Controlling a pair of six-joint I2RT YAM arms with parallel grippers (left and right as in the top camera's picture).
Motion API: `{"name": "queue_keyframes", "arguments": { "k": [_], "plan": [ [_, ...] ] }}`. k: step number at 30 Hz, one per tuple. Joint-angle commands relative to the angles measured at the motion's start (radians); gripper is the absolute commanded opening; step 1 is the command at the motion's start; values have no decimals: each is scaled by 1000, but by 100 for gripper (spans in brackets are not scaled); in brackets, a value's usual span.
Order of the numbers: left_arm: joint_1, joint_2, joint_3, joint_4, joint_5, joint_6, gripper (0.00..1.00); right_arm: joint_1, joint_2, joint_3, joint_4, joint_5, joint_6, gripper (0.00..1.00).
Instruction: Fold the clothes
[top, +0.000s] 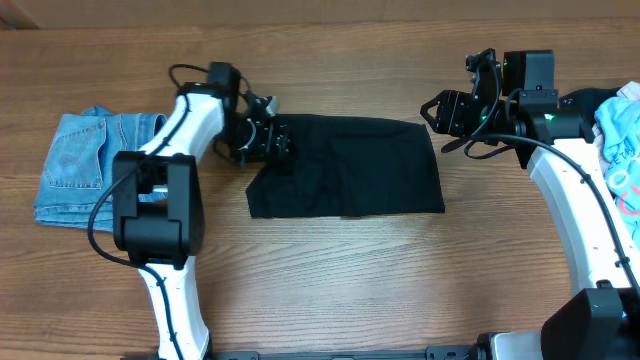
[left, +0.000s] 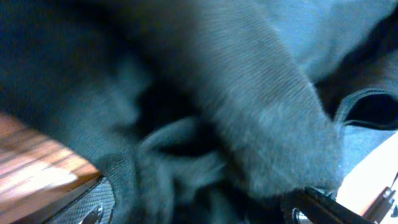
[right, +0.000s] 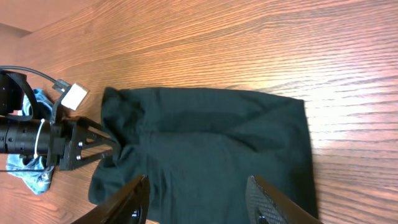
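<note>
The clothes in play are a plain black garment (top: 345, 165) lying folded into a rectangle at the table's middle. My left gripper (top: 278, 143) sits low at its upper left corner. In the left wrist view, bunched black fabric (left: 236, 106) fills the frame, and the gripper (left: 205, 211) is open, with cloth lying loose between the wide-apart fingers (left: 93, 205). My right gripper (top: 440, 110) hovers off the garment's upper right corner. It is open (right: 199, 199) above the black cloth (right: 211, 137), with nothing between its fingers (right: 267, 199).
Folded blue jeans (top: 85, 165) lie at the left, beside the left arm. A pale-blue printed garment (top: 620, 135) is heaped at the right edge behind the right arm. Bare wood table (top: 350, 280) runs along the front.
</note>
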Motion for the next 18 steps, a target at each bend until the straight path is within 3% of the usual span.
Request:
{"name": "queue_keyframes", "arguments": {
  "k": [1, 4, 7, 9, 14, 18],
  "plan": [
    [-50, 37, -44, 38, -11, -14, 85, 0, -6, 12, -5, 6, -18, 53],
    [-63, 37, -44, 51, -11, -16, 75, 0, -6, 12, -13, 6, -18, 53],
    [-64, 37, -44, 37, -11, -22, 43, 0, -6, 12, -16, 6, -18, 53],
    [-64, 37, -44, 30, -10, -34, 29, 0, -6, 12, -16, 6, -18, 53],
    [-29, 31, -18, -77, -11, -24, 13, 0, -6, 12, -16, 32, -18, 53],
    [32, 20, 98, -257, -44, -2, 6, 0, -6, 12, -21, 81, -18, 53]
  ]
}}
